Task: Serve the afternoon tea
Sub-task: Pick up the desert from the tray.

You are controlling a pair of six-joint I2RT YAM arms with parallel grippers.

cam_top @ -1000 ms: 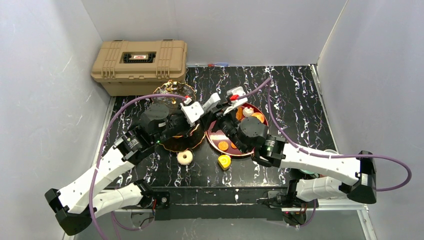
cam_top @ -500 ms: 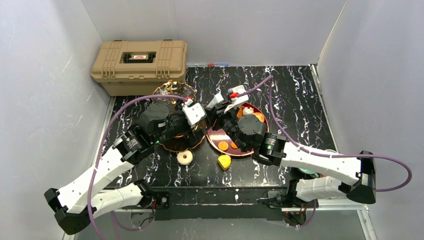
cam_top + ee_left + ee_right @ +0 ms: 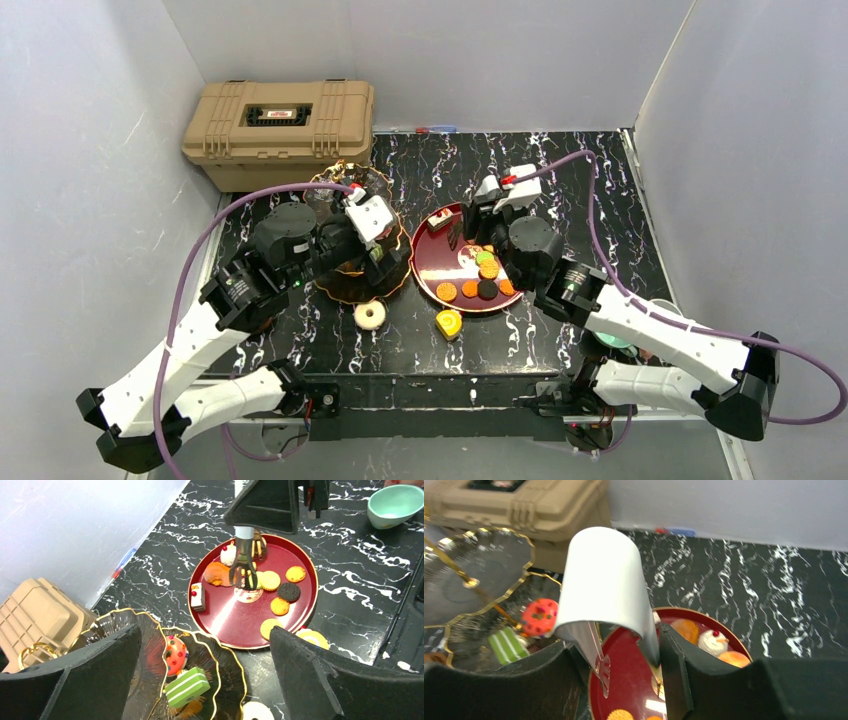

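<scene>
Black marbled table point(image 3: 600, 180) bears tiered stand point(image 3: 350, 290), red tray point(image 3: 432, 262), donut point(image 3: 370, 315) and yellow sweet point(image 3: 449, 323).

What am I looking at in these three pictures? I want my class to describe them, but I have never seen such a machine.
Two robot arms are bolted at the near edge of a black marbled table. One picture comes from a camera above; the other two from a camera on each wrist, so the dark blocks at their edges are that arm's own fingers. The left gripper hangs open and empty over a dark tiered stand bearing a green striped cake and a red dotted sweet. The right gripper holds metal tongs over a red tray of biscuits. A donut and a yellow sweet lie on the table; a tan case stands behind.
</scene>
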